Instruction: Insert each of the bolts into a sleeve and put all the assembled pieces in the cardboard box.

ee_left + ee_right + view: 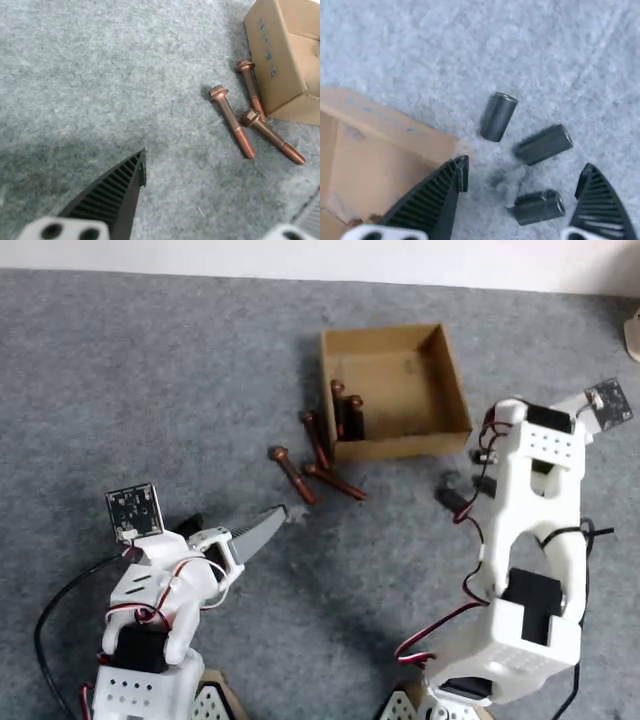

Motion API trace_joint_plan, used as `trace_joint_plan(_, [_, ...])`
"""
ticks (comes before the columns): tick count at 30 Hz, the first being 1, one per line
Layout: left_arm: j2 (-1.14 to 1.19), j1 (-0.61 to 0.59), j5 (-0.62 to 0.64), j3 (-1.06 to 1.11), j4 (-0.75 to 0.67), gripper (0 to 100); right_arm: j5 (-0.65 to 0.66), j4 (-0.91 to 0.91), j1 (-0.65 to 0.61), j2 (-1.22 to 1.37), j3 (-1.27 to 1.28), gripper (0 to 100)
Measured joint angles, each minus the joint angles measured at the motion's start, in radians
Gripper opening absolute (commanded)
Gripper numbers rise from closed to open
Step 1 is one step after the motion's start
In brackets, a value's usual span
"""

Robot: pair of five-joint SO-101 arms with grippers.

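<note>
Three copper bolts [232, 122] [250, 90] [272, 137] lie loose on the grey carpet by the cardboard box [285, 55]. In the high view they sit at the box's [455, 390] near left corner, and two bolt pieces [345, 410] stand inside against its left wall. My left gripper [230, 175] is open and empty, a short way back from the bolts. Three dark sleeves [498, 116] [543, 145] [538, 206] lie beside the box wall [385, 130]. My right gripper [524, 172] hangs open over them, holding nothing.
The right arm [530, 500] stands right of the box and covers the sleeves from above. The left arm [170, 590] sits at the near left. Grey carpet stretches far left and between the arms.
</note>
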Motion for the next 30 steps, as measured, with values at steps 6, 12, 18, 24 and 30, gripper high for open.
trace_joint_plan(6, [0.0, 0.0, 0.0, 0.0, 0.0, 47, -0.015, -0.008, 0.008, 0.127, -0.021, 11.1])
trace_joint_plan(12, [0.0, 0.0, 0.0, 0.0, 0.0, 47, -0.069, -0.009, 0.046, 0.345, -0.206, 11.0])
trace_joint_plan(18, [0.0, 0.0, 0.0, 0.0, 0.0, 47, -0.083, -0.011, 0.063, 0.468, -0.342, 11.0])
trace_joint_plan(24, [0.0, 0.0, 0.0, 0.0, 0.0, 47, -0.089, -0.012, 0.063, 0.5, -0.37, 11.0])
trace_joint_plan(30, [0.0, 0.0, 0.0, 0.0, 0.0, 47, -0.089, -0.074, 0.063, 0.506, -0.37, 11.0])
